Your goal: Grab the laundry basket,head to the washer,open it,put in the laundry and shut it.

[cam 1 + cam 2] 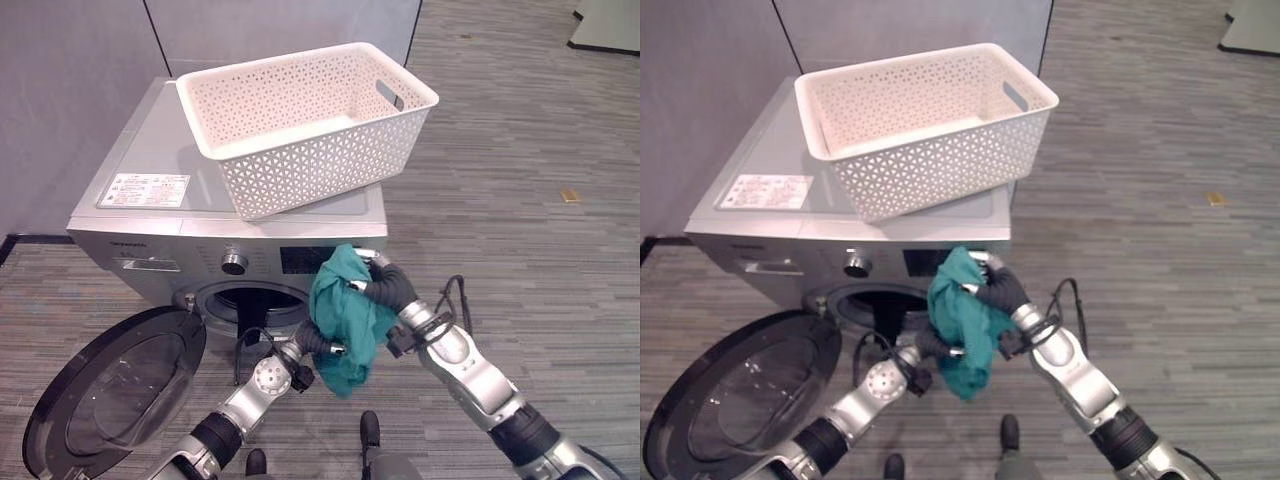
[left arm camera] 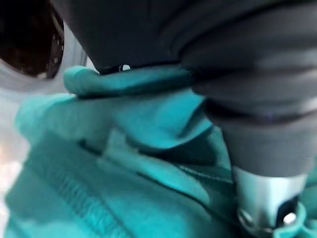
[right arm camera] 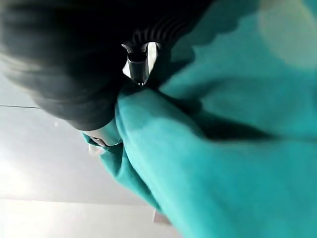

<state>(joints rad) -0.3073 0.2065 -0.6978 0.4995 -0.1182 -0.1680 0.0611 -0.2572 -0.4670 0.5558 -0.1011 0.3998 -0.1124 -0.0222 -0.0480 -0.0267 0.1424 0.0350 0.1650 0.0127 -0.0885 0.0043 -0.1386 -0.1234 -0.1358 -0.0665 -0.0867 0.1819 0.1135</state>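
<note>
Loading step, by the look of it: teal garment held bunched just in front of the open washer, right hand fingers curled into its top, left hand open lower down. White basket parked on the washer's top, door swung wide to the left. Next, probably: push the cloth forward into the drum opening, then release the right hand's grip.

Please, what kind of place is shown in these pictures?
Probably a test room or office corner arranged for laundry, not a home: a front-loading washer with its door open stands on grey carpet floor beside plain partition walls, with a white laundry basket on top.
</note>
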